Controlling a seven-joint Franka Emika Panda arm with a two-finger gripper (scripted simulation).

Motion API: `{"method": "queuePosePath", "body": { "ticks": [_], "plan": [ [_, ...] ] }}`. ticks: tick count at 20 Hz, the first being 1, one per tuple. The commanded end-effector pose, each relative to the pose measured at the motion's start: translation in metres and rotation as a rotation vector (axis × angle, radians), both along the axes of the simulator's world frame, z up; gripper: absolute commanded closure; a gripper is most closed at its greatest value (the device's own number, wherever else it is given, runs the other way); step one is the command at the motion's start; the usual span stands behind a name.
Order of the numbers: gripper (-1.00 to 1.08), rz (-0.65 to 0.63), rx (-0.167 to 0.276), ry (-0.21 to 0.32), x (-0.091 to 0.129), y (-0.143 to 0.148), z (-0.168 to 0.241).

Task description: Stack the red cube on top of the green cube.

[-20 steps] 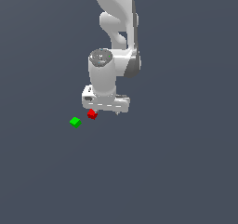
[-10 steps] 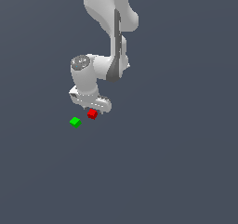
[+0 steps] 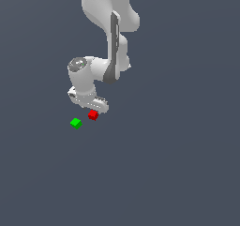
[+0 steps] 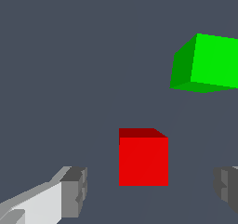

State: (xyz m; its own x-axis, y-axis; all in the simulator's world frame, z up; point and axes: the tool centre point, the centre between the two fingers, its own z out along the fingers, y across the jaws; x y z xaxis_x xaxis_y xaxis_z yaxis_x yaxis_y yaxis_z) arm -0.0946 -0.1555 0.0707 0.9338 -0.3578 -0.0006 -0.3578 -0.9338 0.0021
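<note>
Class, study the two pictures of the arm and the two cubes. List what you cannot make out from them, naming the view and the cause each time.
1. Exterior view: the fingertips of the gripper are hidden behind its own white body, so their gap is unreadable there.
2. Wrist view: the green cube is cut off by the picture's edge.
3. Wrist view: one finger is cut off by the edge.

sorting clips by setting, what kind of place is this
Most likely a bare simulated test scene, not a real room: a flat, featureless grey floor, a white robot arm, and only a red cube and a green cube.
</note>
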Motion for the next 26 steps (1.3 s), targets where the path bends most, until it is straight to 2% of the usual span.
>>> {"method": "queuePosePath", "body": {
  "ticks": [1,11,17,18,26],
  "plan": [
    [-0.92,0.000,0.000,0.000,0.000,0.000,-0.002],
    [-0.92,-0.002,0.001,-0.001,-0.001,0.000,-0.041],
    [-0.92,-0.002,0.002,-0.001,-0.001,0.000,-0.051],
    [1.08,-0.002,0.002,-0.001,-0.001,0.000,-0.051],
    [1.08,-0.002,0.002,-0.001,-0.001,0.000,-0.051]
  ]
}}
